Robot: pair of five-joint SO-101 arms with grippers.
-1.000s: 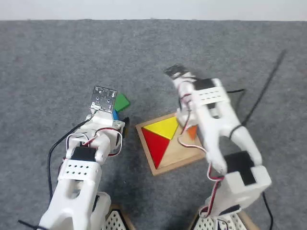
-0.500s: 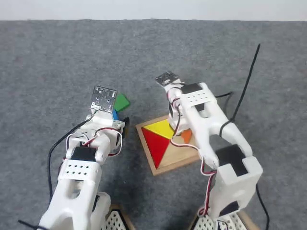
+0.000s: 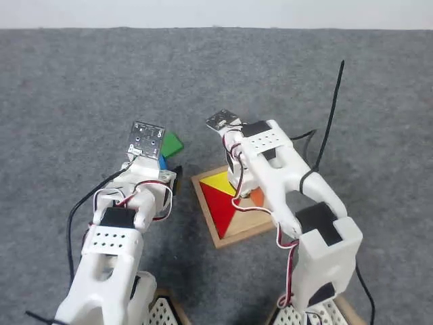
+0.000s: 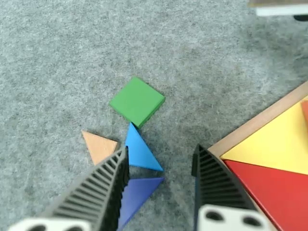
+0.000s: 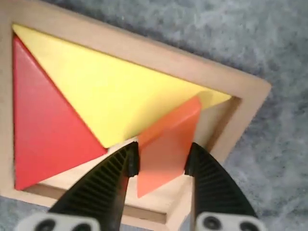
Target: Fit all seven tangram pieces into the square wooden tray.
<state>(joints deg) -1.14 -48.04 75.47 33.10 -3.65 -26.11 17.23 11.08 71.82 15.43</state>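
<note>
The square wooden tray (image 3: 252, 221) holds a yellow triangle (image 5: 110, 94) and a red triangle (image 5: 43, 115) side by side. My right gripper (image 5: 161, 159) hangs over the tray, part open around an orange piece (image 5: 166, 144) that overlaps the yellow triangle's corner near the tray's rim (image 5: 144, 48). My left gripper (image 4: 161, 161) stands open over the carpet beside the tray. Under it lie a light blue triangle (image 4: 139, 151) and a dark blue piece (image 4: 137, 192). A tan small triangle (image 4: 100, 147) and a green square (image 4: 137, 100) lie close by.
Grey carpet covers the whole table. The loose pieces cluster left of the tray around the green square (image 3: 171, 144). Black cables trail from both arms, one rising behind the right arm (image 3: 331, 115).
The right arm has swung left over the tray, carrying the orange piece toward the yellow triangle. The left arm has not moved.
</note>
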